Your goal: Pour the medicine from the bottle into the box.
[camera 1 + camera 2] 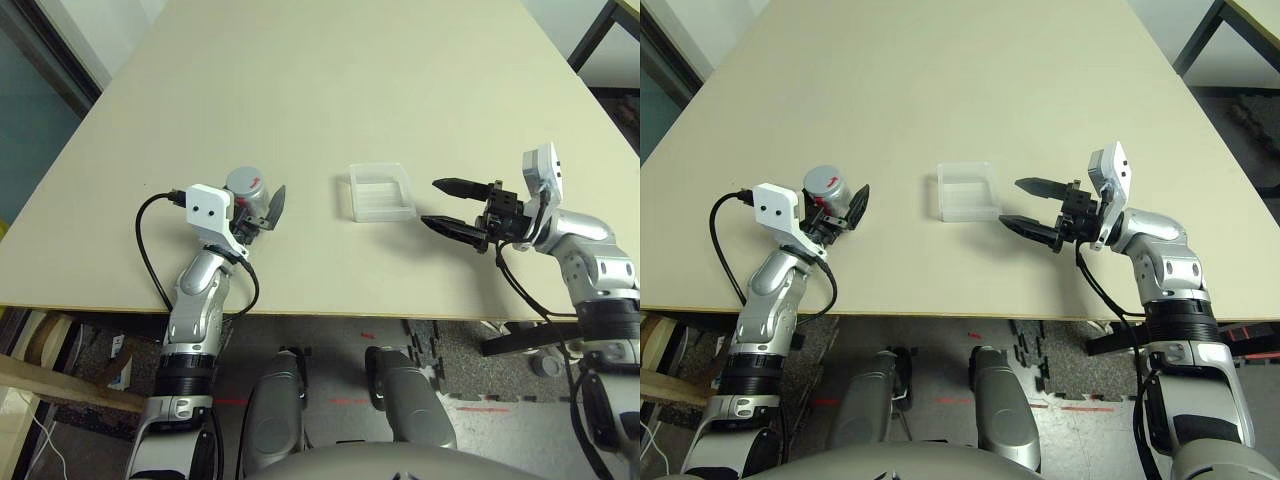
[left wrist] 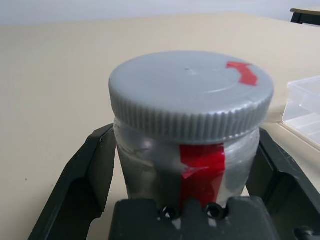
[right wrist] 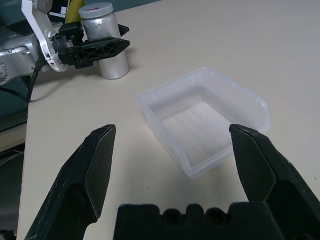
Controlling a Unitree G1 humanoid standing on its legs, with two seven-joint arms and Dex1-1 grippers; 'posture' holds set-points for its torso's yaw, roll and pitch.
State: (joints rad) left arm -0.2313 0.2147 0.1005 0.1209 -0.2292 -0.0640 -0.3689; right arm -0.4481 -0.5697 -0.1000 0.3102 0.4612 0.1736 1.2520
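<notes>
Bottle (image 1: 246, 186) upright, grey cap (image 2: 191, 90) on, between spread fingers of left gripper (image 1: 262, 212); box (image 1: 381, 191) toward robot's right, just beyond wide-open, empty right gripper (image 1: 448, 205)

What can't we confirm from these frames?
- Medicine: the bottle has its cap on and opaque walls, so contents are hidden.
- Left gripper grip: in the left wrist view its fingers flank the bottle, but contact is unclear.
- Box: looks empty; its clear plastic hides little.

Beige table (image 1: 330, 90): capped bottle (image 1: 247, 187) at nine o'clock, upright; clear box (image 1: 381, 191) near centre, apparently empty.
</notes>
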